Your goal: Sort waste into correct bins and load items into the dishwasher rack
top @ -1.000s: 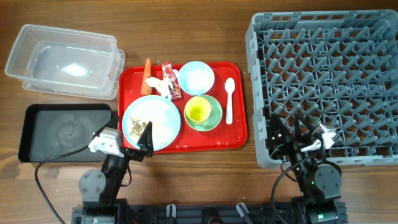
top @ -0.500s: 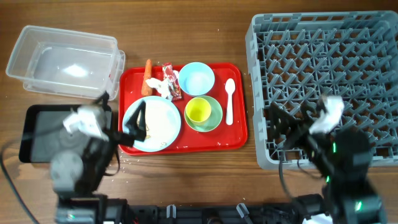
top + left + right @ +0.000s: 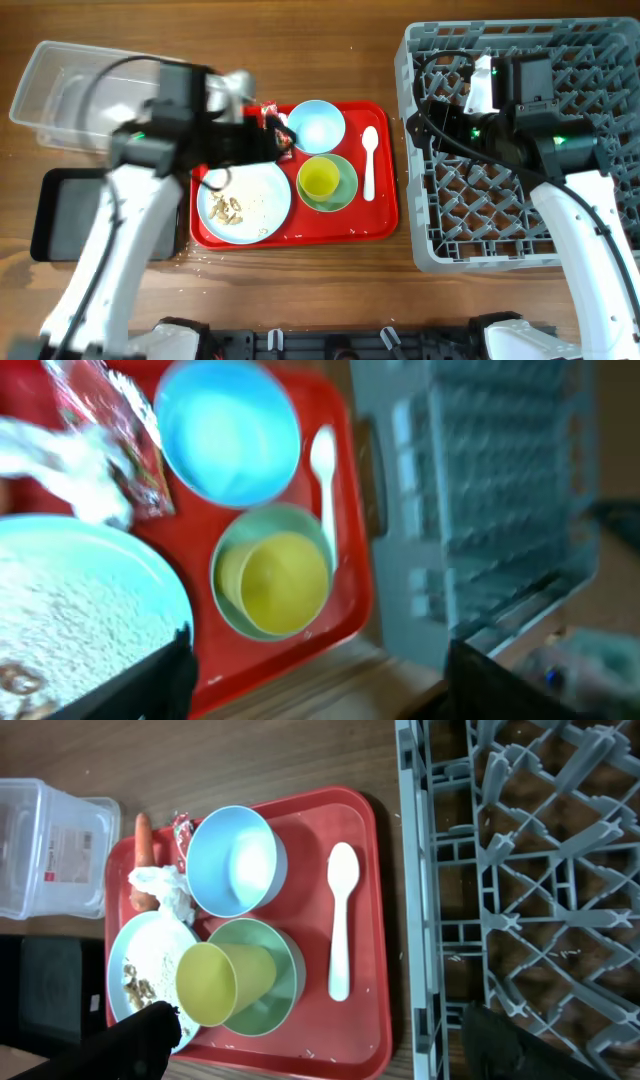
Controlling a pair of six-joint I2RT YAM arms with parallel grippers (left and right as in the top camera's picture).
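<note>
Left gripper (image 3: 320, 660) hung over the red serving tray (image 3: 380, 215), jaws spread wide, gripping nothing. Right gripper (image 3: 318, 1020) was spread just as wide, its arm over the rack's (image 3: 590, 200) left side. A white sticker (image 3: 75, 850) with red print showed on the tub (image 3: 40, 810), too small to read. The wrapper's (image 3: 181, 826) print was unreadable too.

The left wrist view was smeared with blur. From overhead the left arm hid the carrot (image 3: 143, 845), the tissue (image 3: 160, 885) and part of the black tray (image 3: 60, 215).

On the serving tray the cup (image 3: 225, 982) stood upright in the green bowl (image 3: 285, 955), beside the blue bowl (image 3: 235, 860). The spoon (image 3: 340, 920) lay near the right rim, and crumbs (image 3: 228, 208) sat on the plate (image 3: 260, 190). Only a narrow strip of bare table (image 3: 300, 40) separated serving tray and rack.
</note>
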